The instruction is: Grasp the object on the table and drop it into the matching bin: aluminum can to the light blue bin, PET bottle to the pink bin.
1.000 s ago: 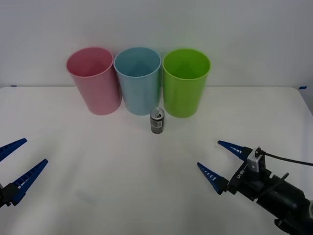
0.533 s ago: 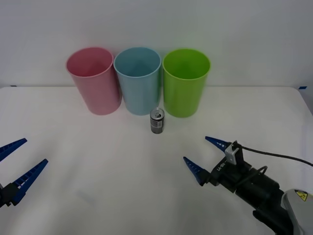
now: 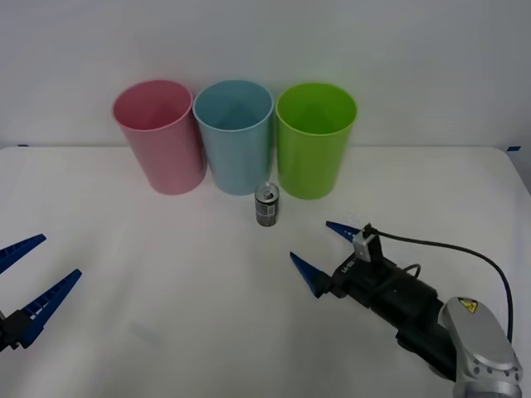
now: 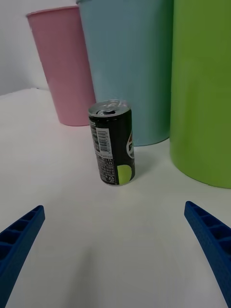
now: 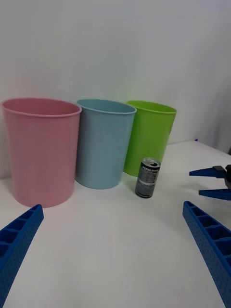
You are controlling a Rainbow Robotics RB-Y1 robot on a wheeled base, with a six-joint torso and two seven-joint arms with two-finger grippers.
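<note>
The aluminum can (image 3: pixel 266 206), small and dark with a silver top, stands upright on the white table (image 3: pixel 166 274) just in front of the light blue bin (image 3: pixel 235 135) and the lime green bin (image 3: pixel 314 138). The pink bin (image 3: pixel 160 135) is at the left of the row. My right gripper (image 3: pixel 323 249) is open, low over the table, a short way to the near right of the can and pointing at it. In the right wrist view the can (image 4: pixel 112 142) stands ahead between the spread fingers. My left gripper (image 3: pixel 25 282) is open at the near left edge, far from the can (image 5: pixel 147 177).
The three bins stand close together in a row at the back of the table, against a white wall. A black cable (image 3: pixel 448 249) trails from the right wrist. Open white surface lies between the two arms.
My right gripper has moved forward and left across the table toward the can, staying open. The left arm, the can and the bins have not moved.
</note>
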